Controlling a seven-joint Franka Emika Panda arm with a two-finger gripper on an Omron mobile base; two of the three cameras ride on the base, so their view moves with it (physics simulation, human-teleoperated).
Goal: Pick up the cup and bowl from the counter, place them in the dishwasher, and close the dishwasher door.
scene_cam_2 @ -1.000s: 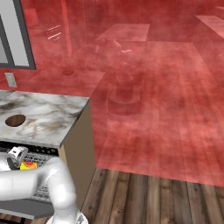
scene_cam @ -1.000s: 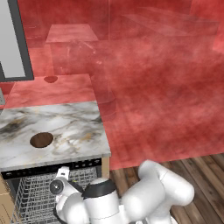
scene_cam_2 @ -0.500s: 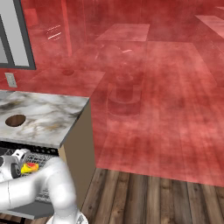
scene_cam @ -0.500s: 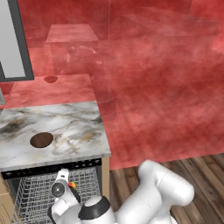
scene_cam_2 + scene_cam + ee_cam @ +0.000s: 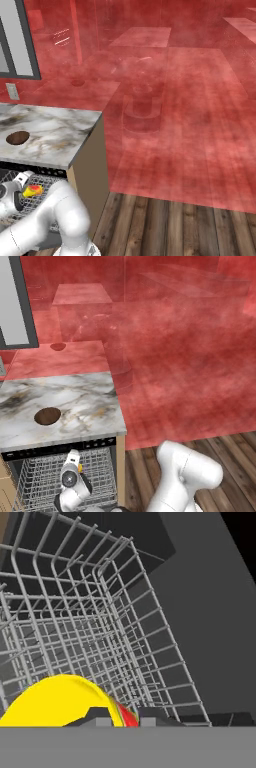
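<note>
Risk sits with the release. From the left base view, the bowl (image 5: pixel 47 416) lies near the left edge of the counter (image 5: pixel 90 406), untouched, while the gripper (image 5: pixel 73 468) is down over the silver rack of the dishwasher (image 5: pixel 100 476), just below the counter's front edge. From the right base view, the cup (image 5: pixel 32 190) shows yellow and red at the gripper (image 5: pixel 21 192), low over the wires. In the hand view the cup (image 5: pixel 60 702) sits between the fingers (image 5: pixel 150 714), which stand narrow around it; whether they clamp it or have begun to let go I cannot tell. If it is freed tilted or above the wires it could tip or roll in the rack
</note>
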